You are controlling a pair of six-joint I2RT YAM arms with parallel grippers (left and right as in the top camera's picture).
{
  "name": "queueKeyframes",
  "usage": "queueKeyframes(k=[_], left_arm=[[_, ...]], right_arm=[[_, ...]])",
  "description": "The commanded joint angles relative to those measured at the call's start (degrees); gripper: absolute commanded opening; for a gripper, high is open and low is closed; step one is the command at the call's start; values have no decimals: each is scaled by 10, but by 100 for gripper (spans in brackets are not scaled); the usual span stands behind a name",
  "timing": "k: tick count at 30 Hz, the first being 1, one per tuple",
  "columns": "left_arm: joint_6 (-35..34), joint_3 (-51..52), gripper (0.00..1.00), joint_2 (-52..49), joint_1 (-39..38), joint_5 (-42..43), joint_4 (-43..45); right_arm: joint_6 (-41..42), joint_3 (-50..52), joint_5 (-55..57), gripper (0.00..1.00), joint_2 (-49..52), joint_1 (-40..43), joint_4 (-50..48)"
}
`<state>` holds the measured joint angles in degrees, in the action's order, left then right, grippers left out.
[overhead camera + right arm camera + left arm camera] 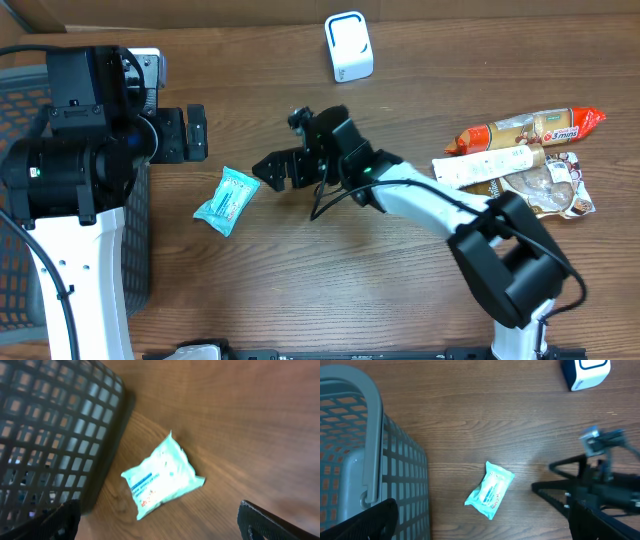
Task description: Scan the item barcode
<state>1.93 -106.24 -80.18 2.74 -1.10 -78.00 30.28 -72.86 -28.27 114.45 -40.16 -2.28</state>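
You're looking at a brown wood-grain table [300, 290], evenly lit, with a paler tan band [480, 7] along its far edge.

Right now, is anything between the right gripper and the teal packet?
Nothing visible. Only bare table lies between the open right gripper and the packet; the basket sits beyond the packet, on its far side.

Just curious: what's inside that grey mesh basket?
No item shows inside the basket, only mesh with brown behind. Overhead, the left arm covers most of it, so much stays hidden.
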Motion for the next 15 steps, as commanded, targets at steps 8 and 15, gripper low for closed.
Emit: queueKeyframes(k=[8, 15], left_arm=[[11, -4, 99, -4, 2, -4, 2], [11, -4, 99, -4, 2, -4, 2]], right_arm=[[-41, -4, 144, 100, 54, -71, -30], [-254, -30, 233, 100, 65, -104, -39]])
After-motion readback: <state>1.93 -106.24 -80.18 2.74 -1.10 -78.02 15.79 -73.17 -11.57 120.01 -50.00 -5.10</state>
